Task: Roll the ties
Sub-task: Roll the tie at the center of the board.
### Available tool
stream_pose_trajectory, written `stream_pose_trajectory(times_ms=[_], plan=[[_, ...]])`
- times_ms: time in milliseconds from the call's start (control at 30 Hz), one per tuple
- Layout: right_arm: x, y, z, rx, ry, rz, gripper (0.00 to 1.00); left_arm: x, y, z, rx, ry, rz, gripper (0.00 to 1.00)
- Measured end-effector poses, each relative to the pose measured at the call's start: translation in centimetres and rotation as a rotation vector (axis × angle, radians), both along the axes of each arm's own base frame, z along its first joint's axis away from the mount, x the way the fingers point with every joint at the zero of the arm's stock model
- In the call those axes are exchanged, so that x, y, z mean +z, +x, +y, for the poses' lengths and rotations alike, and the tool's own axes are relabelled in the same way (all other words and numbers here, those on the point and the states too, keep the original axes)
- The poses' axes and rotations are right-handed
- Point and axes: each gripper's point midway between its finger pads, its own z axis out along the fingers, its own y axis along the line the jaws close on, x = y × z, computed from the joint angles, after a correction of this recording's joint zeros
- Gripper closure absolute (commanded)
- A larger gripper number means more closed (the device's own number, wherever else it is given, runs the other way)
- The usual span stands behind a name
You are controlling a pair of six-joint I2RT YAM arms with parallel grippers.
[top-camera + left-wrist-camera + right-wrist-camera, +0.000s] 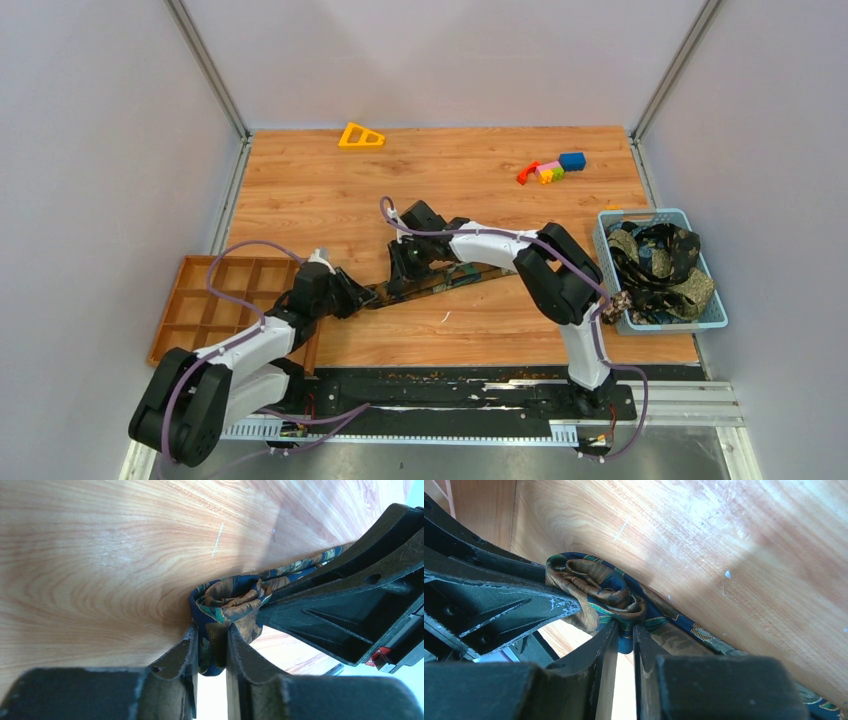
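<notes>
One of the ties (470,278), dark with olive, gold and teal mottling, lies stretched across the middle of the wooden table, and its left end is wound into a small roll (227,597). My left gripper (368,295) is shut on that roll, and fabric is pinched between its fingers (211,632). From the other side my right gripper (400,272) is also shut on the roll (599,587); its narrow jaws (625,629) clamp a fold. The two grippers almost touch each other. The tie's free length trails off to the right.
A light-blue basket (640,213) at the right edge holds more ties (655,260). An orange compartment tray (215,300) sits at the left, just behind my left arm. Small colourful toy blocks (550,168) and a yellow triangle (360,136) lie at the far side.
</notes>
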Motion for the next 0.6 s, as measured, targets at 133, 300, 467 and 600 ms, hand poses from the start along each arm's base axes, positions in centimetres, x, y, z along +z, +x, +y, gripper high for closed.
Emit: stream_pose_trajectory(times_ms=[133, 300, 467, 600], plan=[[0.1, 0.0, -0.1, -0.001, -0.001, 0.003, 0.75, 0.1, 0.1, 0.0, -0.016, 0.019, -0.003, 0.86], [0.5, -0.3, -0.6, -0.001, -0.026, 0.005, 0.71, 0.8, 0.0, 0.5, -0.049, 0.090, 0.001, 0.89], [2.2, -0.7, -0.9, 0.000, -0.033, -0.018, 0.74, 1.4, -0.2, 1.8, -0.064, 0.191, 0.008, 0.90], [4.0, -0.8, -0.3, 0.002, -0.004, -0.055, 0.77, 1.8, -0.4, 2.7, -0.078, 0.262, 0.024, 0.91]])
